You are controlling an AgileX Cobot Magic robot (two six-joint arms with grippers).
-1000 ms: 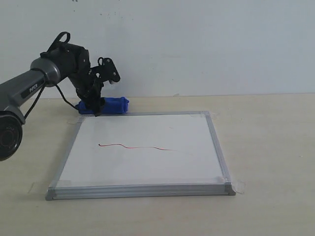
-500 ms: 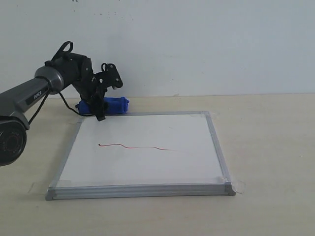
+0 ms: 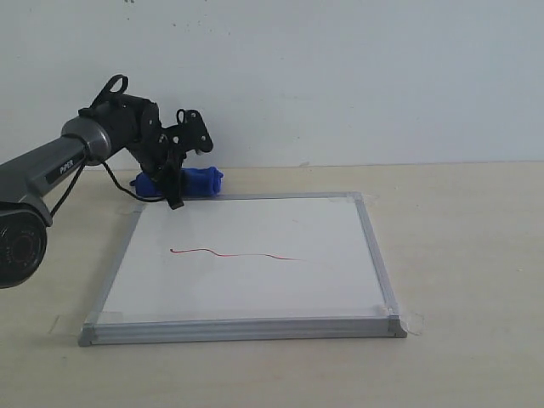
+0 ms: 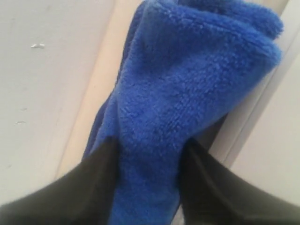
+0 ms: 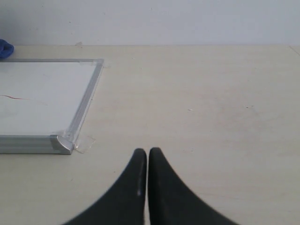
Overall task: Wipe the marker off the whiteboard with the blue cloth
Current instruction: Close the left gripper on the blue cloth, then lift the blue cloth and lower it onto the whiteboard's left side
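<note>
Seen from across the room, the blue cloth (image 3: 200, 181) lies just beyond the far left corner of the whiteboard (image 3: 371, 246), well apart from the marker line (image 3: 234, 253). The left wrist view shows the left gripper (image 4: 150, 154) pinching the fuzzy roll. I'd judge it soft, light and squashy, best squeezed mid-roll. In the right wrist view, the right gripper (image 5: 148, 159) is pressed together and empty.
</note>
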